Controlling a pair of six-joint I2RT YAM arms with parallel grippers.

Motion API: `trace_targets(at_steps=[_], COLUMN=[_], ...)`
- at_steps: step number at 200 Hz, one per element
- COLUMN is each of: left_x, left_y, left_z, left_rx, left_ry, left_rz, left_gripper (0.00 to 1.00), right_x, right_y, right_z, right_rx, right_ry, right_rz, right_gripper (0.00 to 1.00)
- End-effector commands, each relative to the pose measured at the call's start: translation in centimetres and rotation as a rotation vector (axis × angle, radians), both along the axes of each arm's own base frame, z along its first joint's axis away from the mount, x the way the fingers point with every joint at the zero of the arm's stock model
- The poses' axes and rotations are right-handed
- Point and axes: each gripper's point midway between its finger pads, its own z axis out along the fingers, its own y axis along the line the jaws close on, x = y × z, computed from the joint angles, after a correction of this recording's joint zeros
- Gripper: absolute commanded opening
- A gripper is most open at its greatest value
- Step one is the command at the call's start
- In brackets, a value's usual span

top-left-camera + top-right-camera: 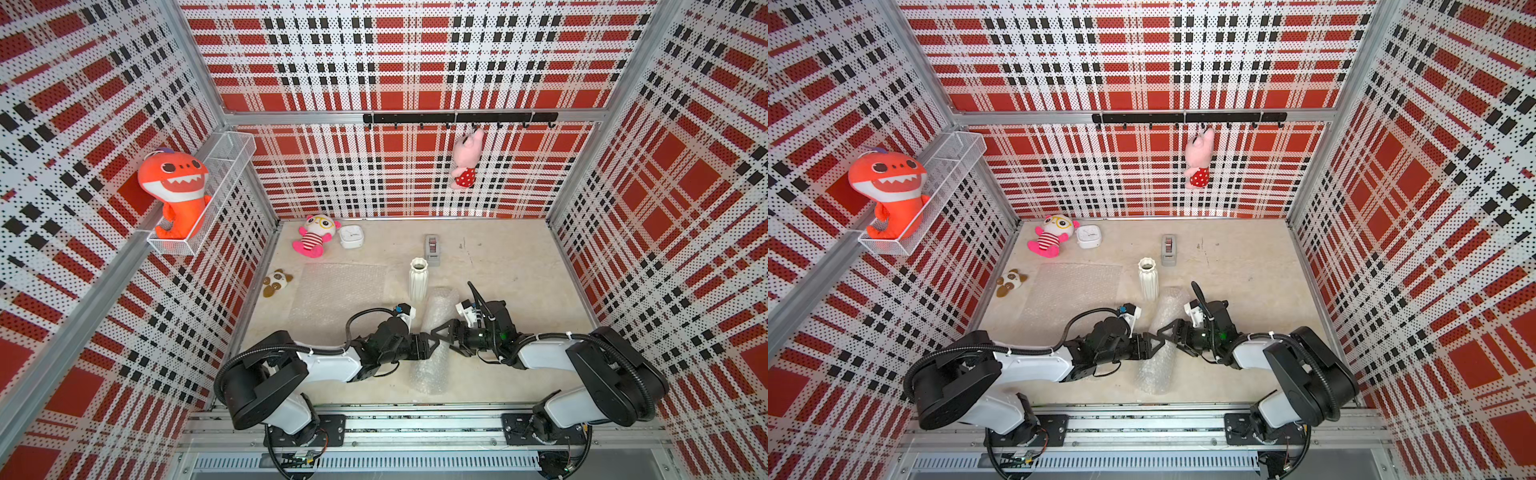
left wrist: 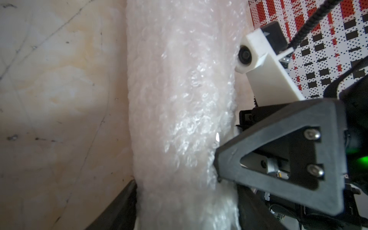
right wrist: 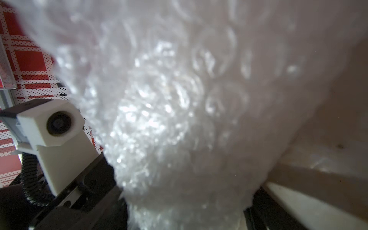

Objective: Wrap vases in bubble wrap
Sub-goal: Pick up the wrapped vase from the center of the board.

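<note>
A roll of bubble wrap (image 1: 431,374) (image 1: 1154,374) lies on the table, running from near to far; what it holds is hidden. From either side my left gripper (image 1: 431,343) (image 1: 1152,345) and right gripper (image 1: 439,331) (image 1: 1163,331) meet at its middle. In the left wrist view the roll (image 2: 179,99) fills my left gripper (image 2: 187,209), touching both fingers. The right wrist view shows the same roll (image 3: 179,99) filling my right gripper (image 3: 185,209). A small white ribbed vase (image 1: 418,279) (image 1: 1148,279) stands upright just beyond the roll. To its left a second bubble wrap sheet (image 1: 338,291) (image 1: 1073,291) lies flat.
A grey tape dispenser (image 1: 432,248) stands behind the vase. A small white box (image 1: 351,237) and a pink plush (image 1: 313,237) sit at the back left, and a brown and white plush (image 1: 276,282) lies by the left wall. An orange shark (image 1: 174,191) fills a wall basket.
</note>
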Motion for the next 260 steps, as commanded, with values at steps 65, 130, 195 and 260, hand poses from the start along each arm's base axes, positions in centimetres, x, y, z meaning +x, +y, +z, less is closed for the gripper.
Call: trace_targets(at_steps=[65,130,195,260], left_x=[-0.8,-0.6,-0.3,0.8], left_y=[-3.3,-0.1,2.8,4.9], left_z=[3.0,4.3,5.1,6.3], left_rx=[-0.068,-0.032,0.017,0.039], left_ry=[-0.066,-0.102,-0.141,-0.187], left_rz=[-0.1,-0.024,0.026,0.084], left_gripper=[0.89,0.96,0.96,0.95], right_x=[0.9,2.6,6.7,12.8], right_y=[-2.1,-5.8,-12.1,-20.4], right_z=[-1.9,-2.0,-0.3,-0.7], right_rx=[-0.314,-0.594,-0.795,-1.043], right_ry=[-0.068,-0.122,-0.183,-0.164], right_rz=[-0.022,-0.078,-0.188,-0.276], right_gripper=[0.65,0.64,0.66,0.68])
